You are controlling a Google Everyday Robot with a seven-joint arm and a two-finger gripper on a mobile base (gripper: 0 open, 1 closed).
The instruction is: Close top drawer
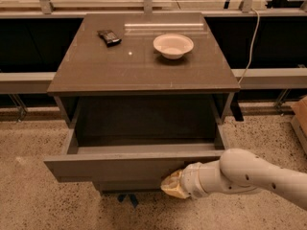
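Reaching in from the lower right of the frame, the robot's white, rounded arm (pixel 256 175) ends in the gripper (pixel 173 185), whose yellowish tip sits at the lower edge of the drawer front, a little right of its middle. The tip overlaps that edge, but I cannot tell whether it actually presses on the panel; the gripper is closed.

The top drawer (pixel 120 167), a wide grey-brown box with a flat, handleless front panel, stands open across the lower middle of the frame. It juts well out of the grey-brown cabinet (pixel 72 107) toward the camera. Its deep interior is dark, and nothing in it can be made out.

Above it, the cabinet's flat brown top (pixel 139 68) fills the upper middle of the frame and catches a streak of reflected light near its back edge. A shallow, round white bowl (pixel 173 45) rests upright on the right half of the top. A small, dark, flat object (pixel 109 37) lies on the left half, well apart from the bowl; what it is cannot be told.

A white cable (pixel 250 42) hangs down at the upper right, behind the cabinet. A brown cardboard box (pixel 301 114) shows partly at the right edge. Speckled beige flooring (pixel 38 205) covers the bottom of the frame.
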